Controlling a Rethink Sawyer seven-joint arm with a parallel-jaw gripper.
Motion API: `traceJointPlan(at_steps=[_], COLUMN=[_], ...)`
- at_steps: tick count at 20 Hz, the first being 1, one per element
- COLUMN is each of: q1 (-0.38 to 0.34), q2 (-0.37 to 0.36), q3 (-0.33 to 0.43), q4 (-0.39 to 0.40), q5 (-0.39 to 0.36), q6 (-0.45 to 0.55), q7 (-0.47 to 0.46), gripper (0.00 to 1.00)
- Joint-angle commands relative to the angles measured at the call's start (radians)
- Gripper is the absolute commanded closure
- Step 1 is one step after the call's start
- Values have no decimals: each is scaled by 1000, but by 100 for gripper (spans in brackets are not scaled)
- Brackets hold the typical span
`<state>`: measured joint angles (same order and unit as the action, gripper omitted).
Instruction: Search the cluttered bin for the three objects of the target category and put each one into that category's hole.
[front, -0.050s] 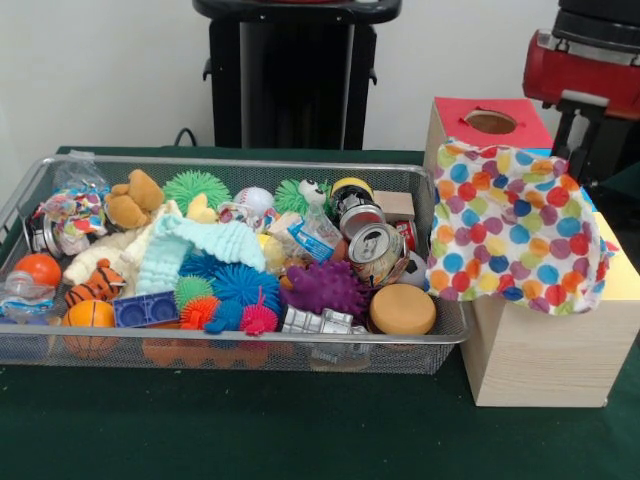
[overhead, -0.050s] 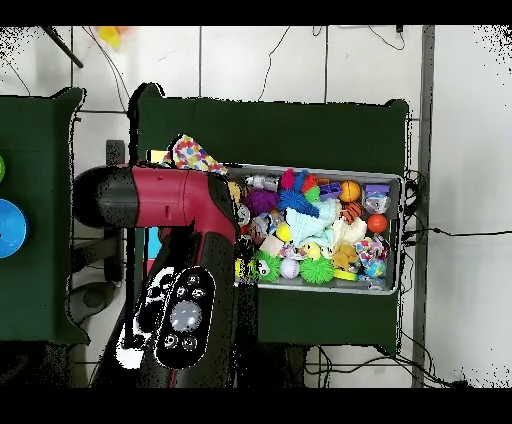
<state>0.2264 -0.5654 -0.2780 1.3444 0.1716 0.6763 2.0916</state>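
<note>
While tool stays in view, jaw shut, wire bin (front, -0.050s: 30, 185) brims: spiky balls, purple one (front, -0.050s: 326, 288).

The spiky ball (front, -0.050s: 327, 287) is purple, and at its 9 o'clock a spiky ball (front, -0.050s: 243, 283) is blue. The folded cloth (front, -0.050s: 198, 247) is pale mint green. The hanging cloth (front, -0.050s: 512, 224) is white with many-coloured dots. The box top (front, -0.050s: 524, 125) is red, blue and yellow. The tablecloth (front, -0.050s: 250, 430) is dark green.

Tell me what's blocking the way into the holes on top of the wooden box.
A polka-dot cloth hangs from the gripper over the wooden box, covering most of its top. Only the round hole in the red panel shows uncovered.
</note>
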Motion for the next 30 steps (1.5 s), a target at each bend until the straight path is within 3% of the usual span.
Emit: traceJointPlan(at_steps=[1,21,30], q1=[-37,-6,-12], q2=[83,94,87], q3=[111,99,148], q4=[117,101,106], q5=[-5,-1,34], q6=[-65,-30,-44], q7=[106,129,127], gripper=[100,100,100])
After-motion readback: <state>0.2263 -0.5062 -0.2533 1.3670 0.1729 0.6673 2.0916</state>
